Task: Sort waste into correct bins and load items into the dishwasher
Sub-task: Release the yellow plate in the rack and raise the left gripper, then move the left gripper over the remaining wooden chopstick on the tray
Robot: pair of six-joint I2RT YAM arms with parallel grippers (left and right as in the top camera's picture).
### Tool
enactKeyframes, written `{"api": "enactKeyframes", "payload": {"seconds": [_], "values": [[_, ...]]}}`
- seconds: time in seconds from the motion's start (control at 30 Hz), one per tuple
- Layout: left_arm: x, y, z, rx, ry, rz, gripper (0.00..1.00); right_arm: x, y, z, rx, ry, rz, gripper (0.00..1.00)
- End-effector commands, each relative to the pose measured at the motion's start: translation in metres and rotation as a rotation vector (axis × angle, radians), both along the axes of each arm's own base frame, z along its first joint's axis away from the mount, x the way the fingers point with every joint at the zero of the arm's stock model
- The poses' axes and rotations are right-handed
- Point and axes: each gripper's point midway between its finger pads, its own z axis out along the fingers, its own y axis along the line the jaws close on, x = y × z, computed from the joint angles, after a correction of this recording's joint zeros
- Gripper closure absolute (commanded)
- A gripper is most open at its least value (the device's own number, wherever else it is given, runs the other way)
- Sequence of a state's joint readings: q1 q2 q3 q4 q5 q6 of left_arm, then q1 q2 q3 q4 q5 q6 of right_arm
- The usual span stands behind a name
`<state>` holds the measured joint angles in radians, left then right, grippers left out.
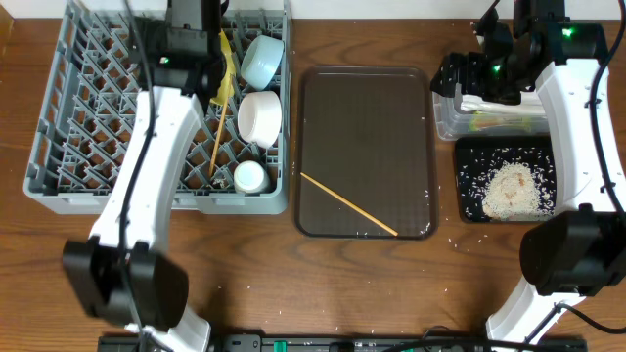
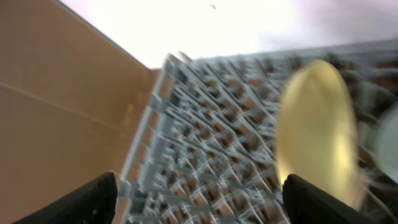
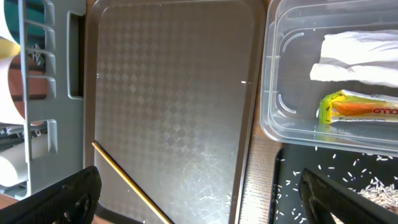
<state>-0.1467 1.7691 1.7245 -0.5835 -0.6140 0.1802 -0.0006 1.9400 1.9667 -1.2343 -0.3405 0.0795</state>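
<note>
on diamond-textured tray, slim wooden chopstick

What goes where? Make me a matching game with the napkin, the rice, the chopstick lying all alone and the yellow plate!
Things:
1. napkin
2. rice
3. lone chopstick
4. yellow plate

Places:
A. in the grey rack
B. on the brown tray
C. in the clear tub
D. in the black tray

Pairs: 1-C, 2-D, 3-B, 4-A
</note>
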Motion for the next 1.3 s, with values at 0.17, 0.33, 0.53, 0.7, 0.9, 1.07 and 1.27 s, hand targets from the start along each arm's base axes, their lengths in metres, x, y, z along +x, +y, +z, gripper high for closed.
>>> {"api": "enactKeyframes", "payload": {"seconds": [0.17, 0.33, 0.53, 0.7, 0.9, 1.07, 1.27], "values": [[-0.053, -0.132, -0.018, -0.586, 0.141, -0.302, 0.13, -0.002, 0.010, 0.002, 0.004, -0.004, 0.020, 0.01], [-0.083, -0.172, -0.049, -0.731, 0.283, -0.230, 0.13, -0.002, 0.010, 0.002, 0.004, -0.004, 0.020, 0.01], [-0.109, -0.213, -0.084, -0.807, 0.459, -0.235, 0.13, -0.002, 0.010, 0.002, 0.004, -0.004, 0.020, 0.01], [-0.116, -0.232, -0.119, -0.815, 0.545, -0.181, 0.14, -0.002, 0.010, 0.002, 0.004, -0.004, 0.020, 0.01], [-0.120, -0.257, -0.169, -0.803, 0.635, -0.149, 0.14, -0.002, 0.010, 0.002, 0.004, -0.004, 0.021, 0.01], [-0.116, -0.274, -0.185, -0.809, 0.647, -0.175, 0.14, -0.002, 0.009, 0.002, 0.004, -0.004, 0.019, 0.01], [-0.114, -0.276, -0.200, -0.800, 0.665, -0.165, 0.14, -0.002, 0.009, 0.002, 0.004, -0.004, 0.020, 0.01]]}}
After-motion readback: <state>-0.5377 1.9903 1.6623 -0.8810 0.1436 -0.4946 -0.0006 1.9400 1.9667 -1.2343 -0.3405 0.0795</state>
